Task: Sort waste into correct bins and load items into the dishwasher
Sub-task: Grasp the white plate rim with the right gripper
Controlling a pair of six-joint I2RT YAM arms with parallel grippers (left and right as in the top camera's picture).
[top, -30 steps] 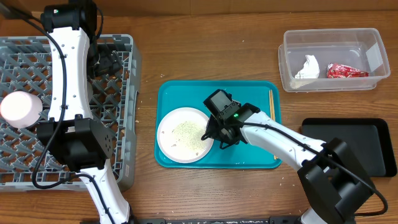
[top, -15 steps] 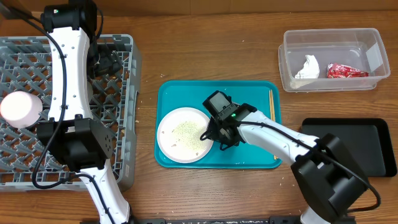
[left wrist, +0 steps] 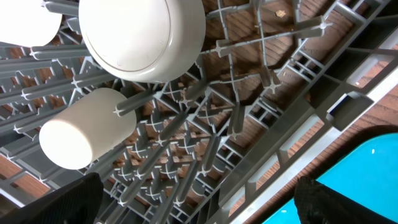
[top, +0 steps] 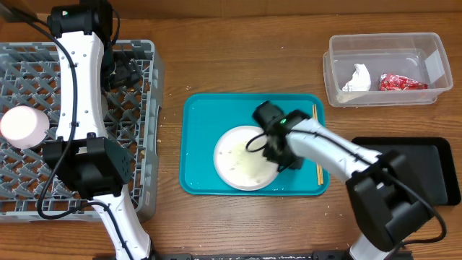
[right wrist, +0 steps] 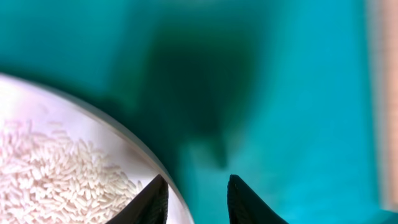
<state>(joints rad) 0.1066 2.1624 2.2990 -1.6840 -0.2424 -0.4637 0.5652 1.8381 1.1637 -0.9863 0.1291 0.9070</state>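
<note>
The white plate with rice crumbs lies on the teal tray. My right gripper is shut on the plate's right rim; in the right wrist view one finger is over the plate and one over the tray. My left gripper hangs open and empty over the grey dish rack, which also shows in the left wrist view. In the rack are a white cup and a white bowl. Chopsticks lie at the tray's right edge.
A clear tub at the back right holds a white napkin and a red wrapper. A black tray sits at the right, beside my right arm. The cup shows in the overhead view.
My right gripper has moved right across the teal tray and the plate has slid right with it. The left arm has not moved.
</note>
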